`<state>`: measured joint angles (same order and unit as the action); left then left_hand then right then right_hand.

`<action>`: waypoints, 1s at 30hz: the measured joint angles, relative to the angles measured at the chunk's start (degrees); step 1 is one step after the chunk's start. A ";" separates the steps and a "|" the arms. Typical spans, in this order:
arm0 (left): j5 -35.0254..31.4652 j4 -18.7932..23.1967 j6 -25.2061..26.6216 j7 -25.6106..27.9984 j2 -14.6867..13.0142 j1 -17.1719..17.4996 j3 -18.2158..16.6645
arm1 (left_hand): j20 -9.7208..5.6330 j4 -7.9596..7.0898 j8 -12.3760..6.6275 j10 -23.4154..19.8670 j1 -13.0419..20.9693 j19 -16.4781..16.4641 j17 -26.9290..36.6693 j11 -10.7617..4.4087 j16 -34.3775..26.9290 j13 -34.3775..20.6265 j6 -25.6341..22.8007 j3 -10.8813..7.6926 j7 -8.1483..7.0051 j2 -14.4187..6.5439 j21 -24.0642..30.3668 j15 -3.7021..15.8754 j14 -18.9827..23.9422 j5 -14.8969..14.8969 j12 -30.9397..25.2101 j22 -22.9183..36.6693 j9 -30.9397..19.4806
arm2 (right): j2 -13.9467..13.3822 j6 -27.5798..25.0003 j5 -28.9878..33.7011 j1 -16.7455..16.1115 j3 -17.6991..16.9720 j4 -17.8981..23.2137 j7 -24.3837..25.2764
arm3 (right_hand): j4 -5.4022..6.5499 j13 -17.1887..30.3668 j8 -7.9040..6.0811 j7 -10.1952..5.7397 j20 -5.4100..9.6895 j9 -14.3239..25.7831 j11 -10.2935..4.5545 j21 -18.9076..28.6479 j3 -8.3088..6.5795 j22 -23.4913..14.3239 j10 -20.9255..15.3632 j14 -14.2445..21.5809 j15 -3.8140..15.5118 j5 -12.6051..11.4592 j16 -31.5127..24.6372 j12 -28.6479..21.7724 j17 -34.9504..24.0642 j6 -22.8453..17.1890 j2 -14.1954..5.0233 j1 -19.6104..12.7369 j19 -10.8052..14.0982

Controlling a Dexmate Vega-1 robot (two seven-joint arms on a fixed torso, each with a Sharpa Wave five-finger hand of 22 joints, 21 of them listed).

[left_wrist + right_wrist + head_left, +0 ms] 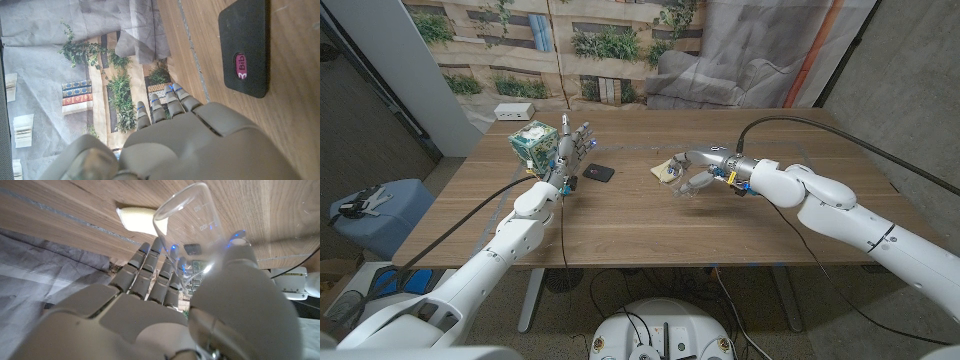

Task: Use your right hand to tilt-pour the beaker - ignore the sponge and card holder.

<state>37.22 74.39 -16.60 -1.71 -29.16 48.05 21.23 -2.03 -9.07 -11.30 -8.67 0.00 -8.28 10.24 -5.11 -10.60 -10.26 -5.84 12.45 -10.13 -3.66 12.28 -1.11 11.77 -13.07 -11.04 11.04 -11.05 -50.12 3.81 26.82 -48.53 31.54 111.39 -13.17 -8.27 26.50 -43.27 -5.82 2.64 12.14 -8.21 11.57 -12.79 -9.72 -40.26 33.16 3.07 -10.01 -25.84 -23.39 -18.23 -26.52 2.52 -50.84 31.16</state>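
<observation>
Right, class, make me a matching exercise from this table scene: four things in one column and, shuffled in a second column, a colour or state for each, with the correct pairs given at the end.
Things
1. beaker
2. sponge
3. card holder
4. left robot hand

Colour or state
A. black, lying flat on the table
B. pale yellow, on the table by the right robot hand
C. clear glass, tilted in the right robot hand
D. raised, fingers apart, holding nothing

Pairs: 1-C, 2-B, 3-A, 4-D
</observation>
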 measured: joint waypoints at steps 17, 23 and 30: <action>0.00 0.01 0.00 -0.01 0.00 0.00 0.00 | 0.00 0.00 0.00 0.00 0.00 0.00 0.00 0.00 0.00 0.00 0.00 0.00 0.00 0.00 0.00 0.00 0.00 0.00 0.00 0.00 0.00 | 2.01 2.23 -10.52 -2.11 0.34 -4.35 5.55 | 0.00 0.15 0.00 0.00 0.32 -0.19 0.00 0.00 0.00 0.00 0.00 -0.92 0.11 -0.17 0.21 0.22 -0.39 0.00 0.00 0.00 0.31; 0.00 0.01 0.00 -0.02 0.01 0.01 0.00 | 0.00 0.00 0.00 0.00 0.00 0.00 0.00 0.00 0.00 0.00 0.00 0.00 0.00 0.00 0.00 0.00 0.00 0.00 0.00 0.00 0.00 | 3.21 5.20 -12.12 -2.78 0.89 -6.86 8.62 | 0.00 0.22 0.00 0.00 0.32 -0.26 0.00 0.00 0.00 0.00 0.00 -1.24 -0.19 -0.39 0.21 0.39 -0.53 0.01 0.00 0.00 0.31; 0.00 0.02 -0.01 -0.02 0.00 0.02 0.00 | 0.00 0.00 0.00 0.00 0.00 0.00 0.00 0.00 0.00 0.00 0.00 0.00 0.00 0.00 0.00 0.00 0.00 0.00 0.00 0.00 0.00 | 4.69 10.81 -13.43 -3.25 1.50 -10.58 12.32 | -0.01 0.22 0.00 -0.01 0.32 -0.29 0.00 0.00 0.01 -0.31 0.00 -1.43 0.01 -0.39 0.21 0.44 -0.53 0.01 0.00 0.00 0.31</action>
<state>37.23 74.41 -16.61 -1.72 -29.16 48.06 21.23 -2.03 -9.07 -11.30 -8.67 0.00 -8.28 10.24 -5.11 -10.60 -10.26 -5.84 12.45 -10.13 -3.66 12.28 -1.11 11.77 -13.07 -11.04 11.04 -11.05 -45.43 14.62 13.39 -51.78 33.04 100.81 -0.85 -8.28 26.72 -43.27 -5.83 2.96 11.85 -8.21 11.57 -12.79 -10.03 -40.26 31.73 3.08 -10.40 -25.62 -22.95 -18.76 -26.51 2.52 -50.84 31.47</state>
